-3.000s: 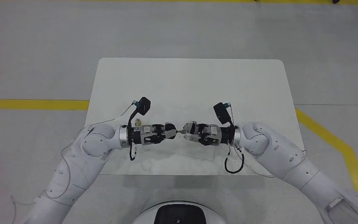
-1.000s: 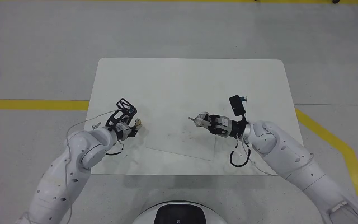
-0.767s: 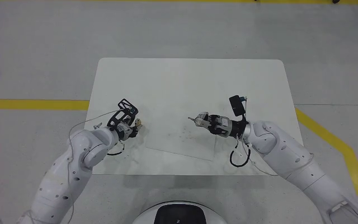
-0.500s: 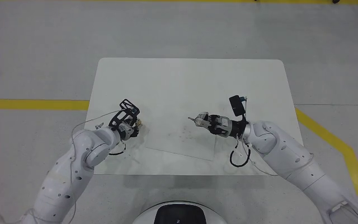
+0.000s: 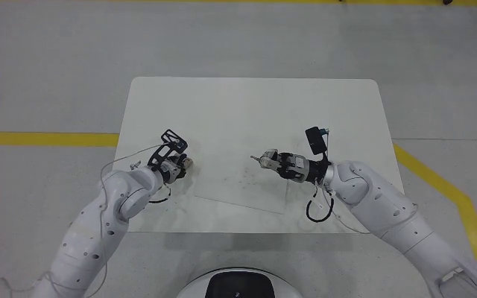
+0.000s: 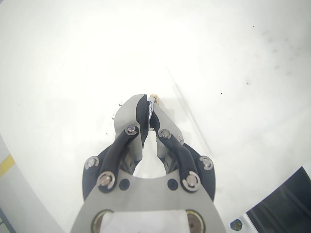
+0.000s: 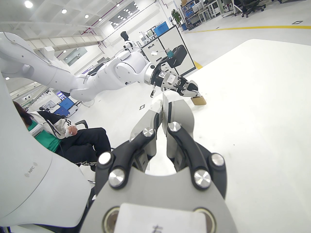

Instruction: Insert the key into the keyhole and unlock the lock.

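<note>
Although joined tip to tip over the middle of the white table point(image 5: 253, 104) three seconds ago, now parted and well apart. Puts the left end effector point(image 6: 148, 109) at the near left, clamped on the silver shackle of the small brass padlock point(image 7: 198, 100), with the brass body held up off the table and nudged slightly farther in the last second. Leaves the right end effector point(image 7: 162, 103) right of middle, pinched narrow on the small silver key point(image 5: 256, 158), unmoved. Suggests key out of the keyhole; cannot tell shackle free or latched.
</note>
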You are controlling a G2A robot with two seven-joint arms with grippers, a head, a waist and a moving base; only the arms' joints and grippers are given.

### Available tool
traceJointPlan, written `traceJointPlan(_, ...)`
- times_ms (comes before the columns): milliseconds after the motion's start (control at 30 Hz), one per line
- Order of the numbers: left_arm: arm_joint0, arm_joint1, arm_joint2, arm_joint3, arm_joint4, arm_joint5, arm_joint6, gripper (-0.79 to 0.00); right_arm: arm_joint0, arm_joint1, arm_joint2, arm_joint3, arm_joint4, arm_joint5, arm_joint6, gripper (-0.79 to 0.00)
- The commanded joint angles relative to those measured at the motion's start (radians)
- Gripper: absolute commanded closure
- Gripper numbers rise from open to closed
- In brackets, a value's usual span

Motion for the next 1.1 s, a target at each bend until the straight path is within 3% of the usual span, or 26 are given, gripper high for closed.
traceJointPlan(0, 0.0, -0.001, -0.003, 0.004, -0.002, -0.001, 0.017, 0.0, 0.0, 0.0, 0.0, 0.0, 0.0, 0.0, 0.0, 0.0)
traceJointPlan(167, 0.029, 0.004, -0.065, -0.003, -0.111, -0.045, 0.095, 0.0, 0.0, 0.0, 0.0, 0.0, 0.0, 0.0, 0.0, 0.0)
traceJointPlan(233, 0.047, 0.007, -0.114, 0.005, -0.242, -0.109, 0.123, 0.0, 0.0, 0.0, 0.0, 0.0, 0.0, 0.0, 0.0, 0.0)
traceJointPlan(300, 0.061, 0.012, -0.163, 0.038, -0.456, -0.228, 0.118, 0.0, 0.0, 0.0, 0.0, 0.0, 0.0, 0.0, 0.0, 0.0)
traceJointPlan(367, 0.061, 0.017, -0.188, 0.102, -0.756, -0.391, 0.043, 0.0, 0.0, 0.0, 0.0, 0.0, 0.0, 0.0, 0.0, 0.0)
traceJointPlan(433, 0.029, 0.024, -0.187, 0.189, -1.062, -0.495, -0.099, 0.0, 0.0, 0.0, 0.0, 0.0, 0.0, 0.0, 0.0, 0.0)
traceJointPlan(500, -0.023, 0.029, -0.162, 0.266, -1.312, -0.522, -0.26, 0.0, 0.0, 0.0, 0.0, 0.0, 0.0, 0.0, 0.0, 0.0)
traceJointPlan(567, -0.08, 0.031, -0.131, 0.331, -1.467, -0.493, -0.373, 0.0, 0.0, 0.0, 0.0, 0.0, 0.0, 0.0, 0.0, 0.0)
traceJointPlan(733, -0.176, 0.025, -0.028, 0.401, -1.619, -0.432, -0.434, 0.0, 0.0, 0.0, 0.0, 0.0, 0.0, 0.0, 0.0, 0.0)
traceJointPlan(833, -0.215, 0.027, -0.004, 0.446, -1.557, -0.45, -0.416, 0.0, 0.0, 0.0, 0.0, 0.0, 0.0, 0.0, 0.0, 0.0)
traceJointPlan(1000, -0.215, 0.027, -0.004, 0.446, -1.557, -0.45, -0.416, 0.0, 0.0, 0.0, 0.0, 0.0, 0.0, 0.0, 0.0, 0.0)
traceJointPlan(1067, -0.201, 0.026, -0.006, 0.429, -1.531, -0.426, -0.355, 0.0, -0.007, -0.002, 0.003, -0.015, -0.008, 0.02, 0.004, 0.0)
